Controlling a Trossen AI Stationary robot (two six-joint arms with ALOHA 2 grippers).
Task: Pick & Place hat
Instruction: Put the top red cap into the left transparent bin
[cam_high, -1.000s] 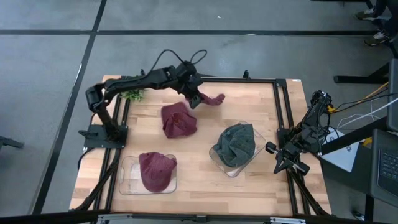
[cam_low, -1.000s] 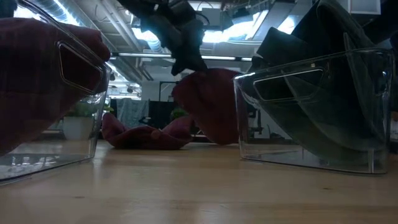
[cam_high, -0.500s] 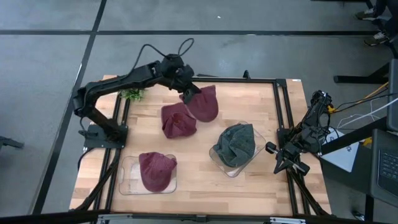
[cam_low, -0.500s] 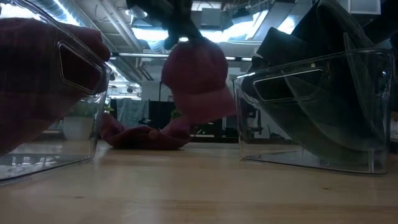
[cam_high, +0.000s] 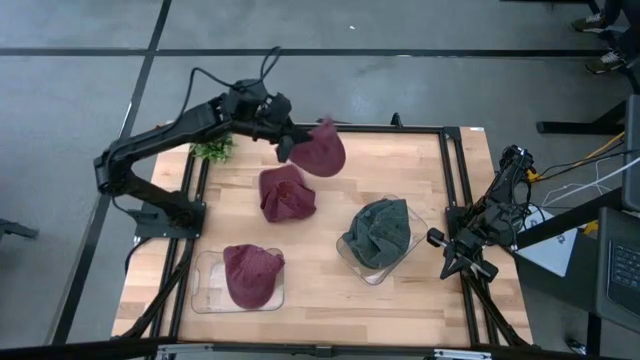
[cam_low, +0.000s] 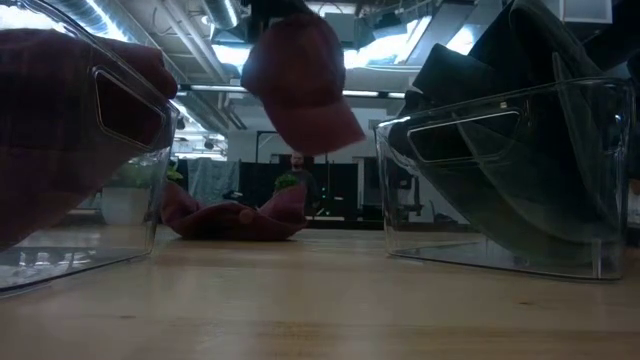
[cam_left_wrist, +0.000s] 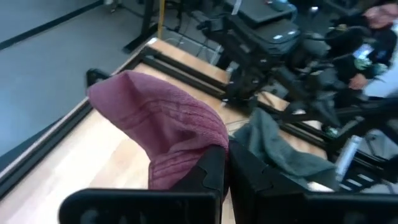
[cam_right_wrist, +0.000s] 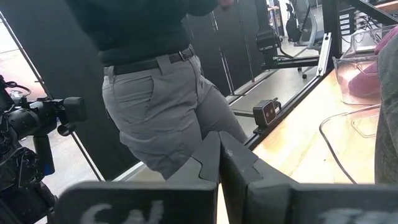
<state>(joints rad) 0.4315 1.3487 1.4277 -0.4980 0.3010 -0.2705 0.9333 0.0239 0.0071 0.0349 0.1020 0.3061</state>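
Observation:
A maroon hat (cam_high: 320, 150) hangs in the air over the table's far side, with my left gripper (cam_high: 290, 147) shut on it; the low view shows this hat (cam_low: 298, 80) high above the tabletop. A second maroon hat (cam_high: 287, 193) lies flat on the wood below it. A third maroon hat (cam_high: 252, 273) sits in a clear bin (cam_high: 205, 290) at the near left. A grey-green hat (cam_high: 380, 232) fills another clear bin (cam_high: 420, 222). My right gripper (cam_right_wrist: 219, 155) is shut on nothing at the table's right edge. My left gripper pinches a gathered fold of the maroon hat's cloth (cam_left_wrist: 186, 167) between its two shut fingers. The fingers come in slanting downward from the table's left. The hat hangs below and beyond the fingers, lifted clear of the table, its cloth slack.
A small green plant (cam_high: 212, 151) stands at the far left corner. A black frame (cam_high: 450, 180) borders the table. My right arm (cam_high: 485, 225) is folded outside the right rail. A person in grey trousers (cam_right_wrist: 161, 112) stands beyond the table in the right wrist view.
My left gripper has risen and drawn back toward the table's far left, tipping nearer to level. The maroon hat has gone with it: it hung close above the table beside the lying hat and now hangs much higher.

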